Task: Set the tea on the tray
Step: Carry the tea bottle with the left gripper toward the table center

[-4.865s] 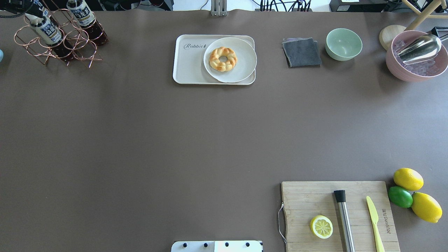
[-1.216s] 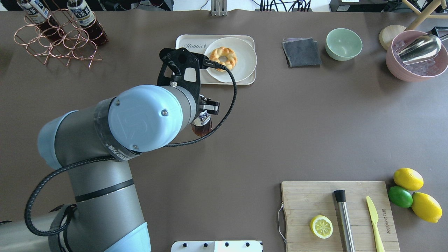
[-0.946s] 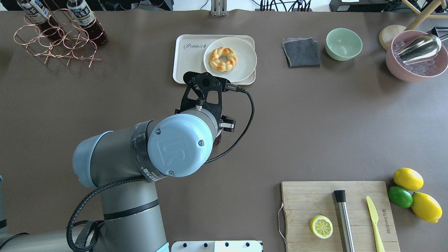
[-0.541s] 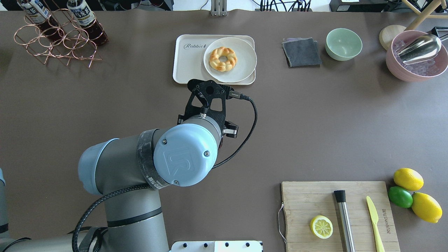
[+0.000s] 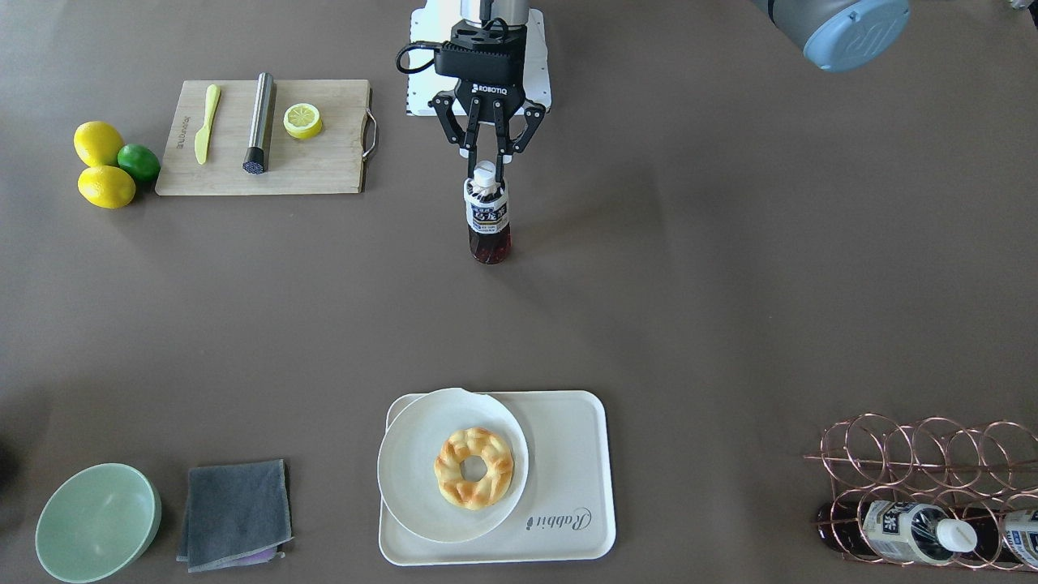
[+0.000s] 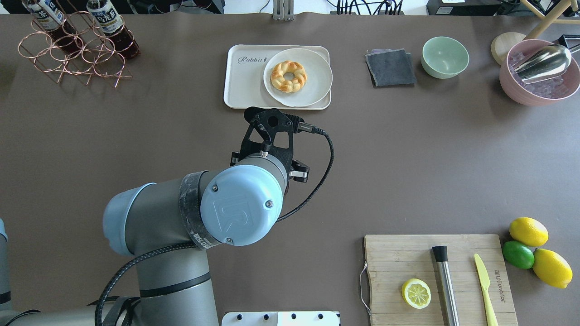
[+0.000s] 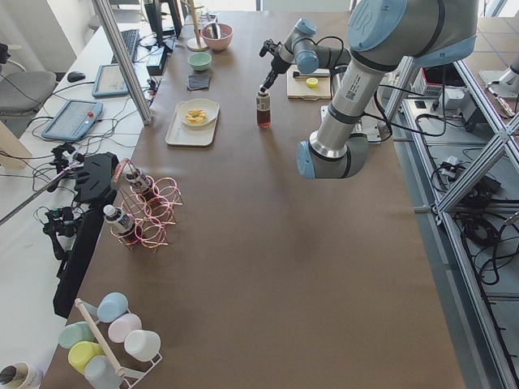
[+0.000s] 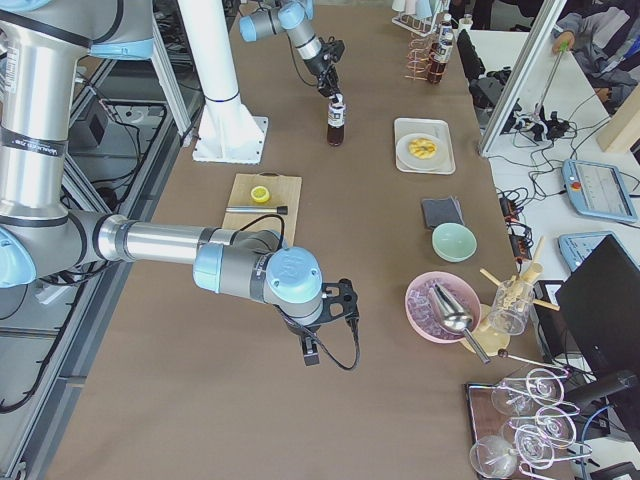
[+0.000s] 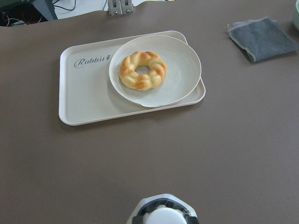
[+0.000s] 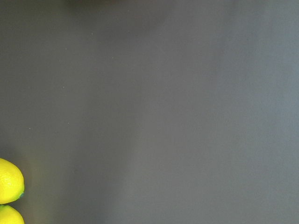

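Note:
The tea (image 5: 489, 221), a small bottle of reddish-brown drink with a white cap, is upright over the middle of the table. My left gripper (image 5: 486, 166) is shut on its cap from above. I cannot tell whether the bottle's base touches the table. The cap shows at the bottom of the left wrist view (image 9: 163, 215). In the overhead view my left wrist hides the bottle. The cream tray (image 5: 568, 487) with "Rabbit" script lies well beyond the bottle, across the table from me. My right gripper (image 8: 312, 352) hangs over bare table; I cannot tell whether it is open or shut.
A white plate (image 5: 413, 470) with a doughnut (image 5: 473, 467) covers half the tray. A copper rack (image 6: 72, 54) at the far left holds two more bottles. A wooden board (image 6: 408, 258), lemons (image 6: 528, 231), a green bowl (image 6: 445, 56) and a grey cloth (image 6: 390, 68) are on my right side.
The left arm took one bottle from the rack and carried it toward the table's middle. Over the last second it moved right and nearer my base, then almost stopped.

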Robot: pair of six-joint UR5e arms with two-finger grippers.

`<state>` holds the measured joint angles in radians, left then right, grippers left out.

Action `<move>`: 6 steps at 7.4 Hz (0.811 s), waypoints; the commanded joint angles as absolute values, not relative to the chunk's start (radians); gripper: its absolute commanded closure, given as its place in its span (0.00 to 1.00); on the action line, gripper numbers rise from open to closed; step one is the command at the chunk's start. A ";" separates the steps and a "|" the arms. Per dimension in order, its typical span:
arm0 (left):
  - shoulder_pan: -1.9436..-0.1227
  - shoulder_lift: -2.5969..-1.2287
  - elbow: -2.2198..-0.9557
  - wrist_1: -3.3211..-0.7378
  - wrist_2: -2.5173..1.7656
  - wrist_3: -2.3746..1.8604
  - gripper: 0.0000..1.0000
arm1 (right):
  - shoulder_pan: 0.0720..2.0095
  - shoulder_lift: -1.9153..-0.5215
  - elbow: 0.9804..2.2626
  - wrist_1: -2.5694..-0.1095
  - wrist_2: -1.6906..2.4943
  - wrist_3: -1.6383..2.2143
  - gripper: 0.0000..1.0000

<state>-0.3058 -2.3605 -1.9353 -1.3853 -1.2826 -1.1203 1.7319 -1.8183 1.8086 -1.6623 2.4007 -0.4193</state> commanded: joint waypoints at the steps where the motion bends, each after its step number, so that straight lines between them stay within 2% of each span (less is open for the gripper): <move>1: -0.302 -2.353 -1.937 -1.388 -1.284 -1.121 0.44 | 1.732 -1.830 1.815 -1.661 2.404 -0.426 0.00; 2: -0.304 -2.349 -1.940 -1.388 -1.284 -1.121 0.30 | 1.732 -1.830 1.821 -1.660 2.416 -0.426 0.00; 3: -0.304 -2.347 -1.948 -1.388 -1.282 -1.121 0.22 | 1.732 -1.829 1.833 -1.649 2.419 -0.423 0.00; 4: -0.307 -2.345 -1.977 -1.387 -1.285 -1.121 0.22 | 1.732 -1.829 1.873 -1.605 2.437 -0.399 0.00; 6: -0.363 -2.294 -2.043 -1.385 -1.314 -1.095 0.22 | 1.613 -1.822 1.981 -1.544 2.471 -0.094 0.00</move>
<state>-0.3143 -2.3346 -1.9895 -1.3868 -1.2893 -1.1172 1.7066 -1.8283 1.8939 -1.6064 2.4510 -0.3249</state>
